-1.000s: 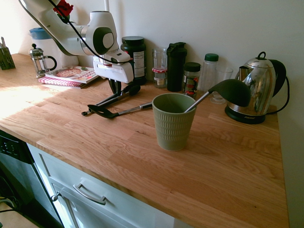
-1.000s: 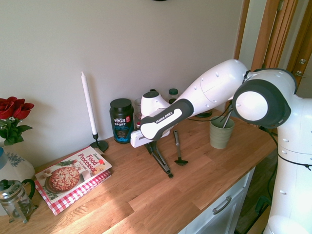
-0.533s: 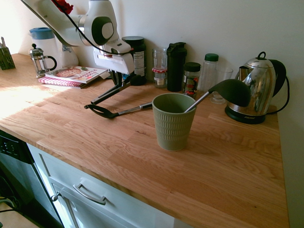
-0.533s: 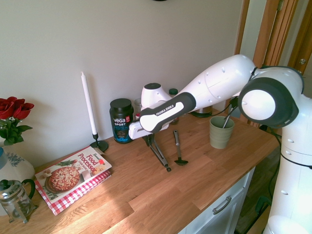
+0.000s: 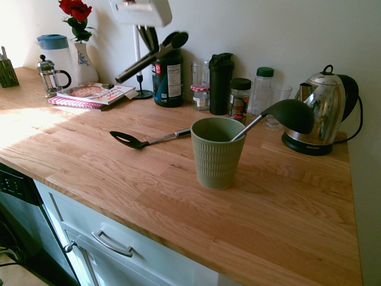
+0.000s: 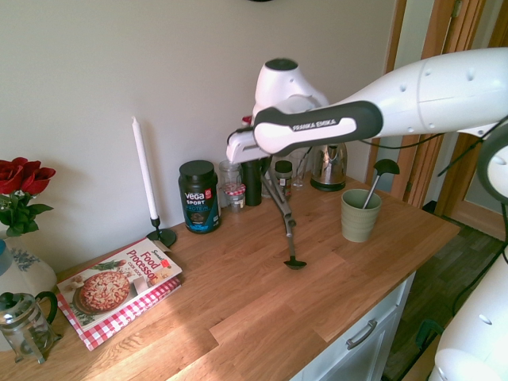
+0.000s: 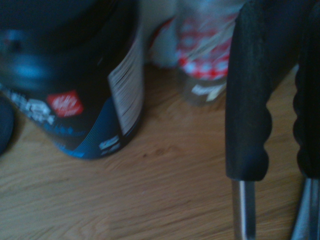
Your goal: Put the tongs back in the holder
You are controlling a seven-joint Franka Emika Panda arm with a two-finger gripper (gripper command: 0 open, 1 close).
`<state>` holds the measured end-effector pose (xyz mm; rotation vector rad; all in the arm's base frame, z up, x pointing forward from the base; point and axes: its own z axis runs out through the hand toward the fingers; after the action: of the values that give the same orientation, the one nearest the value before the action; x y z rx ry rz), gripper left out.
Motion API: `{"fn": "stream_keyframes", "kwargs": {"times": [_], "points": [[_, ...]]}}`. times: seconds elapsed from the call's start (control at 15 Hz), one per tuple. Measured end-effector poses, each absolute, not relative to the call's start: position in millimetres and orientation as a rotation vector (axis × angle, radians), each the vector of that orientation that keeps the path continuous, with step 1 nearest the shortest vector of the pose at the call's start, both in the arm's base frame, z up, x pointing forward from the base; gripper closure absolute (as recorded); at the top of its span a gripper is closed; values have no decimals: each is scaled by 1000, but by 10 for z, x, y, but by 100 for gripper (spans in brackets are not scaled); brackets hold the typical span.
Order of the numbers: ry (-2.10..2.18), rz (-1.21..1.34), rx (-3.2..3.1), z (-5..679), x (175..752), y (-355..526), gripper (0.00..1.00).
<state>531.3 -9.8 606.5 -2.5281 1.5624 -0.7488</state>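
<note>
Tongs [image 5: 150, 58] up off worktop [image 5: 268, 208] | fingers [image 5: 146, 40] closed on tongs | ladle [image 5: 280, 117] in holder [image 5: 215, 156]

Open desk [image 5: 137, 185] lies in front of the spatula [image 5: 137, 143] and left of the cup [image 5: 217, 155] in the first exterior view. The ladle [image 5: 292, 116] leans over the cup's rim toward the kettle [image 5: 318, 113], narrowing access there. Bottles and jars [image 5: 221, 83] block the wall side.

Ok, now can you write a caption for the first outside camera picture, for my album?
Tongs up high in the robot's pincer, green cup waiting below.
</note>
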Motion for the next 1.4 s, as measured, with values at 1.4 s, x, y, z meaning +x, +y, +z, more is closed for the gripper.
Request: {"fn": "stream_keyframes", "kwargs": {"times": [1.4], "points": [[2255,-1627,-1970,5150,4789,-2159,100]]}}
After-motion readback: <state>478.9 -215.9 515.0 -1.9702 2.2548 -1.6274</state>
